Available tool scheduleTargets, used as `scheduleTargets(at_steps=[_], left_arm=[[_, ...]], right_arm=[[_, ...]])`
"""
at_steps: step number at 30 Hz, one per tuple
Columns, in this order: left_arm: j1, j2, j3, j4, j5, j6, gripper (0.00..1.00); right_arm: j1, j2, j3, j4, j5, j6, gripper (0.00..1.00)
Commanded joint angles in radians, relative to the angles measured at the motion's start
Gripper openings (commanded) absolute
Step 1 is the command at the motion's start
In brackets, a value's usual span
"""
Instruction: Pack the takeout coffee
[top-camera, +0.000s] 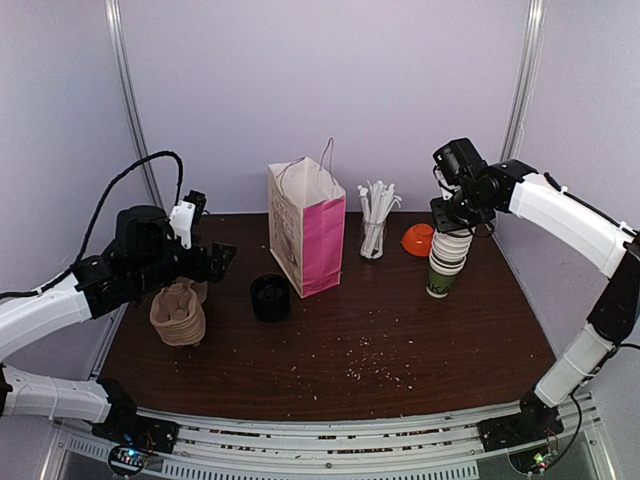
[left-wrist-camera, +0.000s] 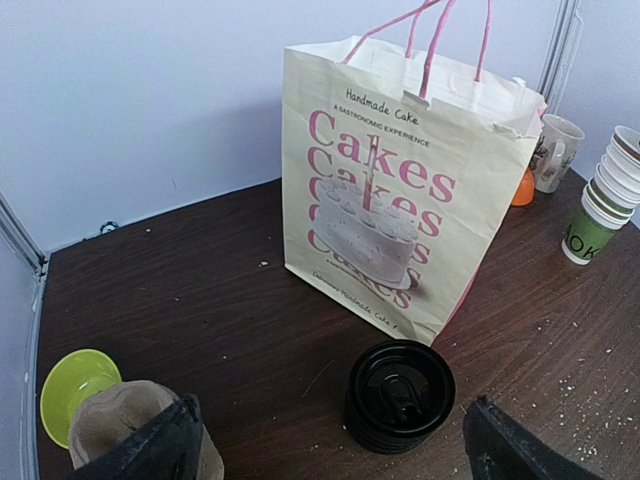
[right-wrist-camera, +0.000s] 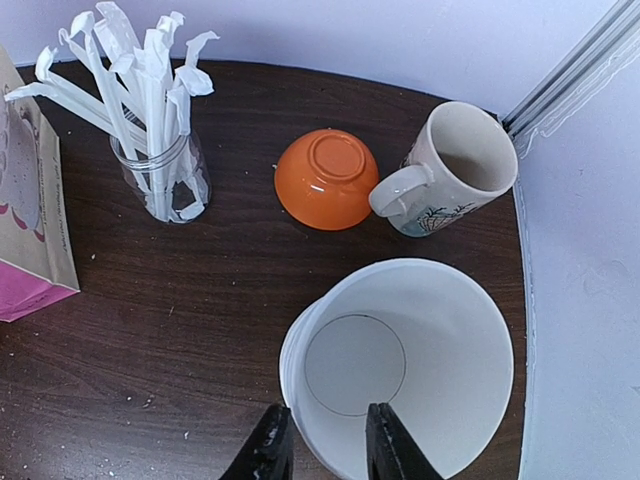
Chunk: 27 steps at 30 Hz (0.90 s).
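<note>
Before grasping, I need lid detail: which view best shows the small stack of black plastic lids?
Left wrist: the stack of black lids is close, lid ridges clear. Top external shows it small; right wrist, nothing.

I read the paper bag (left-wrist-camera: 400, 200) on the left wrist view: "Handmade Cake", under it "A GASTRONOMIC EXPERIENCE", then "Cakes" repeated downward in pink. The script line along its six o'clock edge is only partly legible. At the bag's three o'clock, the green bottom cup (left-wrist-camera: 585, 238) shows "OK".
</note>
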<state>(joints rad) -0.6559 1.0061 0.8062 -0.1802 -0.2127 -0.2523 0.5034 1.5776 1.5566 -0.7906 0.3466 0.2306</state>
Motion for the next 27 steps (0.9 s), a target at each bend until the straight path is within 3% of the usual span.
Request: scheduleTargets(at_steps=[1,6,11,27], left_arm=[[0.004,0.004,-0.01,0.05,0.011,-0.001,0.94],[0.005,0.006,-0.009,0.05,0.016,-0.002,0.94],[0.004,0.01,-0.01,0.05,0.019,-0.002,0.94],[0.004,0.017,-0.01,0.054,0.022,-0.004,0.93]], right_arm=[[-0.006,0.01,-0.018,-0.018,-0.012,-0.005,0.27],[-0.008,0.01,-0.028,-0.02,-0.014,-0.005,0.22],[-0.009,0.008,-0.032,-0.019,-0.011,-0.003,0.28],[-0.011,-0.018,-0.027,-0.022,0.015,-0.02,0.0]])
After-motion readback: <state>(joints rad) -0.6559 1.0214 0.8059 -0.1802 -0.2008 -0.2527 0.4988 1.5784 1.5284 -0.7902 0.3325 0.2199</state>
